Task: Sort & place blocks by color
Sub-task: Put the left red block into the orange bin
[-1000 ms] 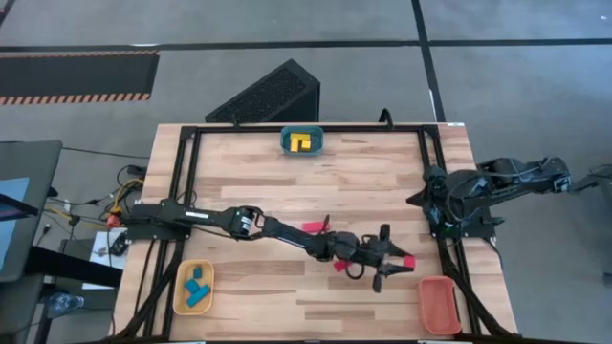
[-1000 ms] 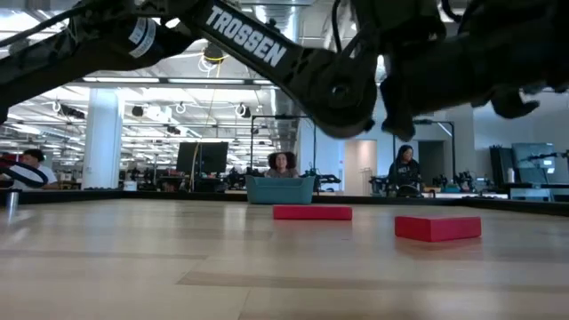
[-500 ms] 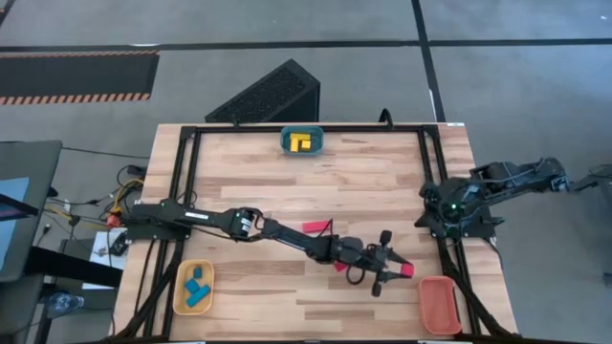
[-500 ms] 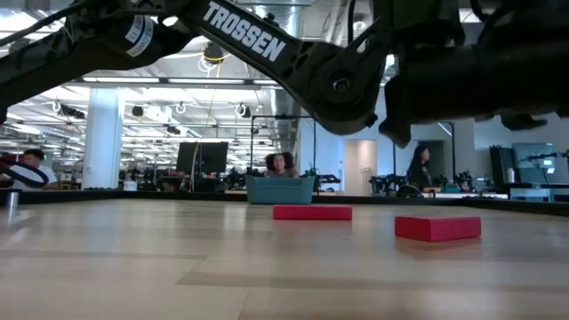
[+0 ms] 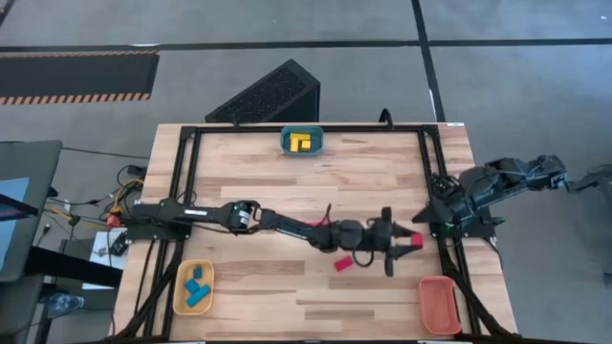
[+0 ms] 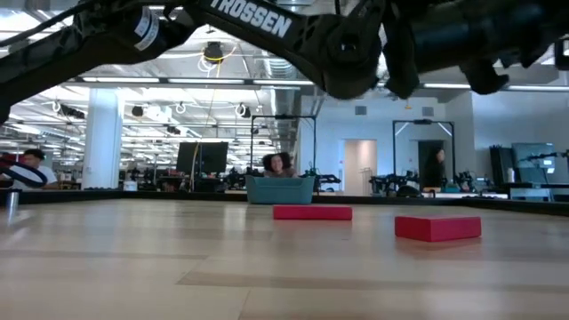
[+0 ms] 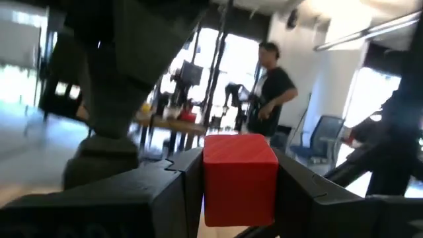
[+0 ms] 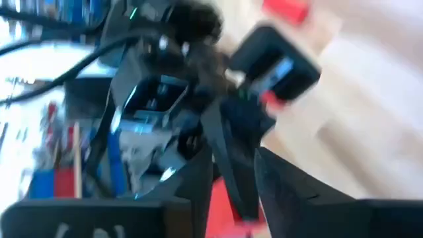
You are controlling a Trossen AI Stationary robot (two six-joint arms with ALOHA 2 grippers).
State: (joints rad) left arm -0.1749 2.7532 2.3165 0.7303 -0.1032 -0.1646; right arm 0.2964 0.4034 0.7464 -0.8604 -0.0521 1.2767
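The left claw [image 5: 409, 241] is seen clenched on a red block [image 7: 239, 178], lifted above the bench [image 5: 363, 186] near its right edge. The orange-red tray [image 5: 440, 304] lies just beyond the claw, toward the front right corner, so the left arm is judged nearer to it. The block is a small, plain red cube. The right claw [image 5: 432, 212], waiting at the right edge, is partly open.

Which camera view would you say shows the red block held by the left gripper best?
The left wrist view: the red block shows at its lower centre, clamped in the left gripper. The high view shows a small red patch; the low view hides it.
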